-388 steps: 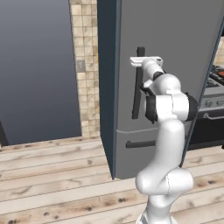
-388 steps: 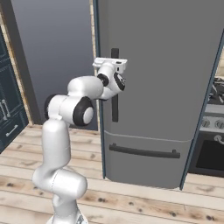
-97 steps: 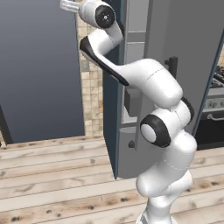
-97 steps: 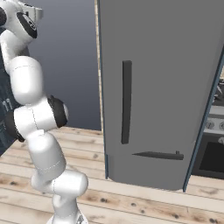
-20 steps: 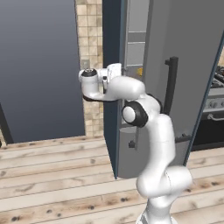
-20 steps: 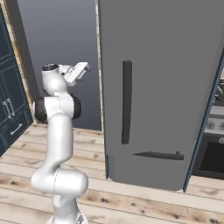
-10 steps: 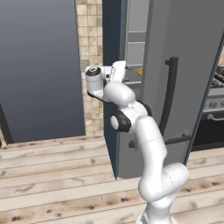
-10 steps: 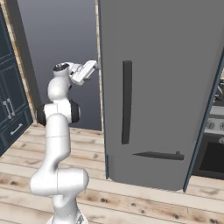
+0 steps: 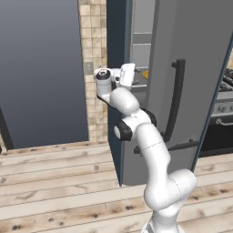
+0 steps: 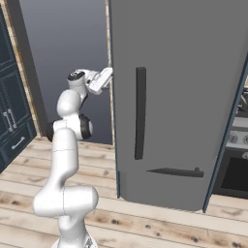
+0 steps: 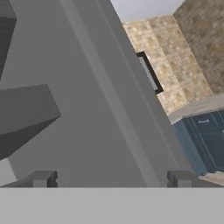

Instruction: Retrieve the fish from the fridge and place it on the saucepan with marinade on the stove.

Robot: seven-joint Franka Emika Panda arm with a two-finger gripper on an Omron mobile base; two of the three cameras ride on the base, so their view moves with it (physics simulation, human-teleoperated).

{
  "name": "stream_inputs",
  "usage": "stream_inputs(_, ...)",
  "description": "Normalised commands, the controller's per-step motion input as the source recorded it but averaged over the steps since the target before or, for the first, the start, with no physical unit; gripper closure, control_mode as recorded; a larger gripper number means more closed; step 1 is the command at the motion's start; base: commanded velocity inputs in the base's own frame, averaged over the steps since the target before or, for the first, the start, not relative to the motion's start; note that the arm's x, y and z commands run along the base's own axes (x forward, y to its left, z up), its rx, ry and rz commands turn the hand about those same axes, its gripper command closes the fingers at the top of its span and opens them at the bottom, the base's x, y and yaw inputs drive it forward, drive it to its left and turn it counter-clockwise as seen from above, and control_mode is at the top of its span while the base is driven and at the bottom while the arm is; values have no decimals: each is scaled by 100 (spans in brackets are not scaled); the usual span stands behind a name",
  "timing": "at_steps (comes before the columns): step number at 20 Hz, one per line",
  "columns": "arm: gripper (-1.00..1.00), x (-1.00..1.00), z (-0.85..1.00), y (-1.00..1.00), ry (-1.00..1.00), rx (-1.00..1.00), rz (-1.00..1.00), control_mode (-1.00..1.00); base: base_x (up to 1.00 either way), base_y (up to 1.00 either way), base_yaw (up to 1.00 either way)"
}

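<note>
Pincer has moved in from a second ago and now sits at the door's open edge of the fridge, fingers spread wide, holding nothing. Fridge door ajar, showing flat pale grey shelves; a small orange item on one, can't identify it. Stove right of the fridge.

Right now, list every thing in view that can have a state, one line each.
fridge: door partly open, pale shelves showing through the gap.
gripper: open, empty, at the door's opening edge.
fridge door handle: dark, upright, untouched.
fridge drawer: shut.
stove: right of the fridge, mostly hidden.
</note>
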Motion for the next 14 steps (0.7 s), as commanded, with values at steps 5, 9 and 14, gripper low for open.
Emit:
stream_inputs(5,-100,20,-14,-29,0,0,10,-100,0,0,0)
stream_inputs(9,-100,25,-11,-31,0,0,10,-100,0,0,0)
stream_inputs(14,-100,12,-12,-30,0,0,10,-100,0,0,0)
